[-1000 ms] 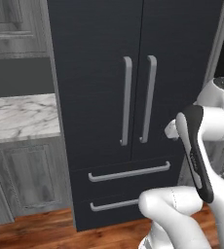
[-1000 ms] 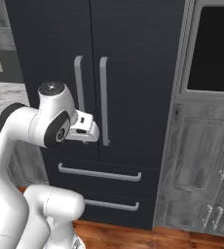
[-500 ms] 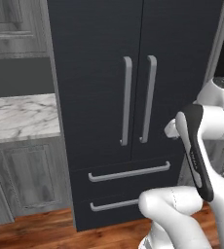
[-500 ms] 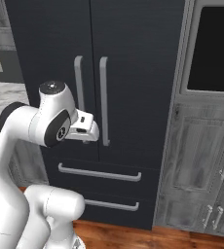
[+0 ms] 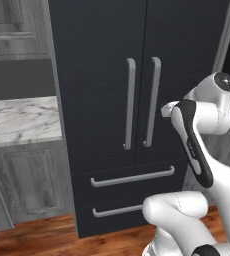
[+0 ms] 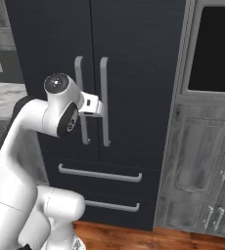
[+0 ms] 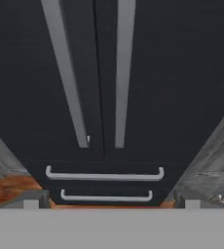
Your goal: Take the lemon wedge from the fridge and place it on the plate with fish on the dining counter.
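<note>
The fridge [image 5: 102, 60] stands straight ahead, matte black, with both doors shut and two grey bar handles [image 5: 130, 102] side by side at the middle seam. Beneath the doors are two drawers [image 5: 132, 177], also shut. My gripper [image 6: 101, 107] hovers a short way in front of the handles, pointing at the doors and touching nothing. In the hand view its fingertips [image 7: 31, 204] sit far apart at the bottom, so the gripper [image 7: 111, 204] is open and empty, facing the fridge [image 7: 172, 73]. The lemon wedge is hidden behind the closed doors. The plate with fish and the dining counter are out of view.
Left of the fridge a marble-topped wall counter [image 5: 22, 120] sits over grey panelled cabinets [image 5: 27, 185]. To the right are a tall grey cabinet [image 6: 202, 161] with small handles and a black built-in panel [image 6: 212, 49] above it. Wooden floor [image 6: 134, 237] runs below.
</note>
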Robot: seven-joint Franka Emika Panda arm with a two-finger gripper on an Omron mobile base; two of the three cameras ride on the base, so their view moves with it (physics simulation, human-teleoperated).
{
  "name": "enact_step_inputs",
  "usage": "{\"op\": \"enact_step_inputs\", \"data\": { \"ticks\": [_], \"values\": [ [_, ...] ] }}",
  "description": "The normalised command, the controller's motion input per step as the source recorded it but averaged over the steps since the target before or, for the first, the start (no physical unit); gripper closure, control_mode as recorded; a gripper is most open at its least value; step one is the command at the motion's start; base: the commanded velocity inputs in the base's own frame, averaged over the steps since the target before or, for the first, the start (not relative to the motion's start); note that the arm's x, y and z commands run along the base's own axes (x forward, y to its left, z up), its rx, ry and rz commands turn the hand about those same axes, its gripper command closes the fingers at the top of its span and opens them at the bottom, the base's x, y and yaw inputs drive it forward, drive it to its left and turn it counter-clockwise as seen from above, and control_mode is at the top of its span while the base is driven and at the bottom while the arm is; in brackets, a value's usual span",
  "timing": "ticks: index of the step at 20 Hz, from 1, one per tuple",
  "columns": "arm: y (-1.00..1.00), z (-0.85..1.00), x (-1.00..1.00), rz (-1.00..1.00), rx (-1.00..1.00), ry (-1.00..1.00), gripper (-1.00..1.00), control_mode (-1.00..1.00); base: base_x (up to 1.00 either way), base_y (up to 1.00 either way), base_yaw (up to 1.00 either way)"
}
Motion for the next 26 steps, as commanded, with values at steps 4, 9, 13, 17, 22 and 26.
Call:
{"op": "enact_step_inputs", "data": {
  "ticks": [4, 9, 13, 17, 22, 26],
  "values": [
    [0.00, 0.07, 0.66, 0.00, 0.12, -0.27, -1.00, -1.00, 0.00, 0.00, 0.00],
    [0.00, 0.00, 0.31, 0.00, 0.01, -0.07, -1.00, -1.00, 0.00, 0.00, 0.00],
    [-0.06, 0.00, 0.36, 0.00, 0.00, 0.02, -1.00, -1.00, 0.00, 0.00, 0.00],
    [-0.11, 0.00, 0.74, 0.00, 0.00, 0.09, -1.00, -1.00, 0.00, 0.00, 0.00],
    [-0.07, 0.00, 0.80, 0.00, 0.01, 0.10, -1.00, -1.00, 0.00, 0.00, 0.00],
    [0.00, -0.06, 0.08, 0.00, 0.00, 0.01, -1.00, -1.00, 0.00, 0.00, 0.00]
  ]
}}
